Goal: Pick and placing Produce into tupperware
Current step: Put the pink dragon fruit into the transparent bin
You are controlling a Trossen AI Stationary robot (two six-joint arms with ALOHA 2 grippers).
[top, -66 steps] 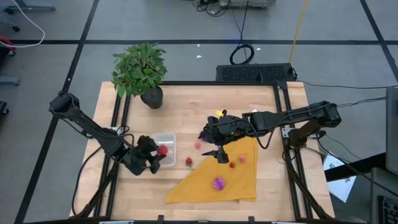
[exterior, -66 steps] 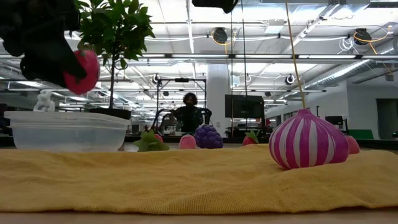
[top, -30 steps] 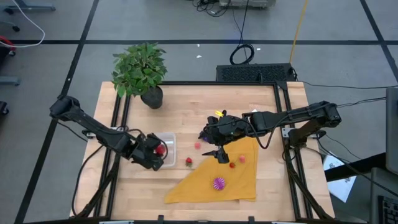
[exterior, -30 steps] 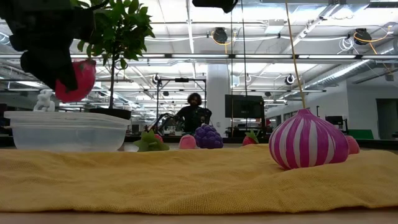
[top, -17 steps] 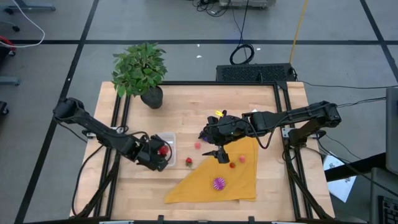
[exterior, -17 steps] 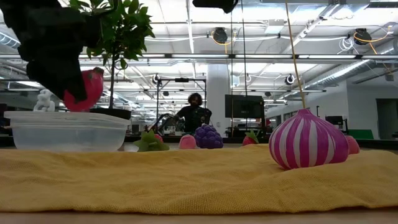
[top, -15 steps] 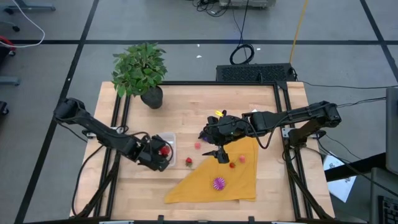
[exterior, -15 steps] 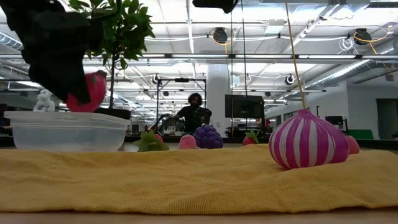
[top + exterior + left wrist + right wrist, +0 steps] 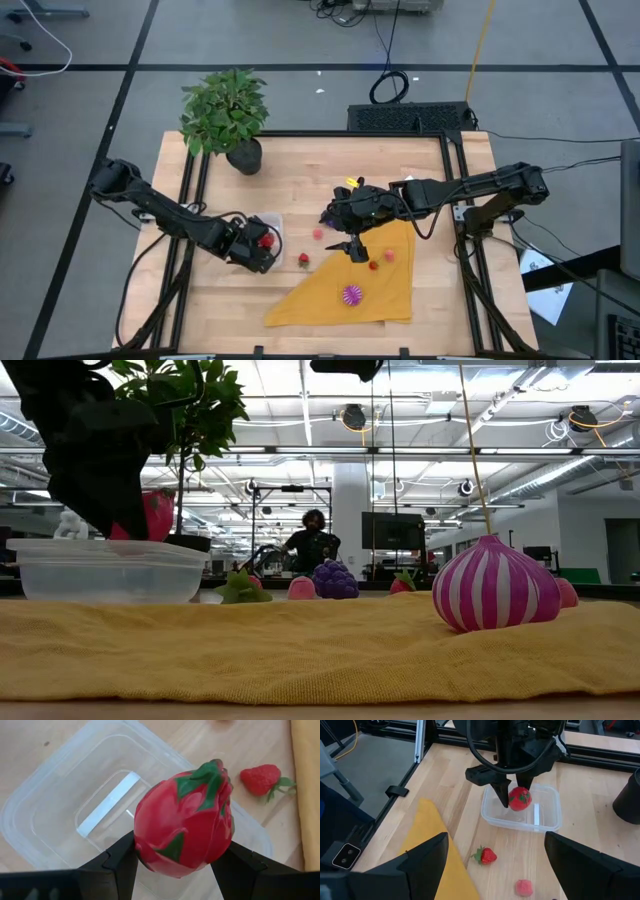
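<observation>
Your red dragon fruit (image 9: 184,822) hangs gripped in the left gripper (image 9: 258,243), directly over the open tupperware (image 9: 65,815) and just above its rim. Lower it a little further before you part the jaws, so it drops inside rather than bouncing out toward the strawberry (image 9: 303,260) beside the box. The left arm reaches in low across the surface (image 9: 300,170). The right gripper (image 9: 356,247) waits above the yellow cloth (image 9: 340,300), jaws open and empty.

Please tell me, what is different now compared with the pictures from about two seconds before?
The left gripper, shut on the red dragon fruit toy, lowered the fruit toward the clear container's rim. The right gripper, the strawberry, the yellow cloth and the striped onion toy stayed put.
</observation>
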